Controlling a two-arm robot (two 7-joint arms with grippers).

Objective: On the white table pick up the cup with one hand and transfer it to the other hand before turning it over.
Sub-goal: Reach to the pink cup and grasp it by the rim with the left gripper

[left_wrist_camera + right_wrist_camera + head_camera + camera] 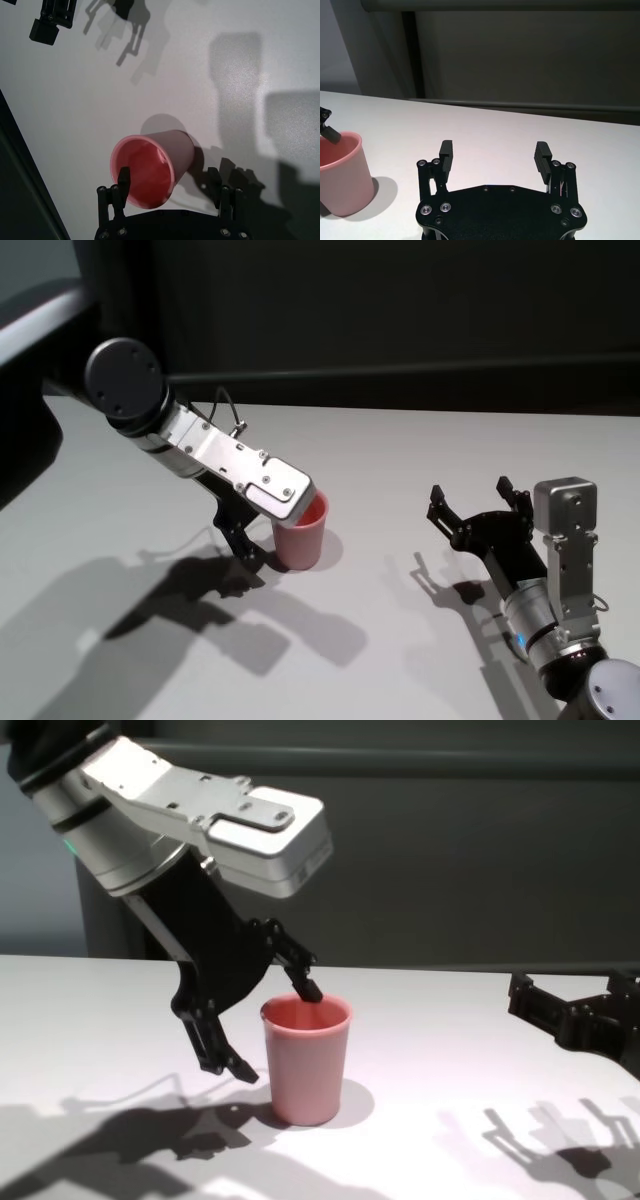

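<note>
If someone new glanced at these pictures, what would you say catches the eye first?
The pink cup stands upright, mouth up, on the white table, the only colour in the scene. The left end effector straddles its wall, open, with one finger over the rim and the other outside near the base. The right end effector hovers open off to the robot's right, holding nothing.
</note>
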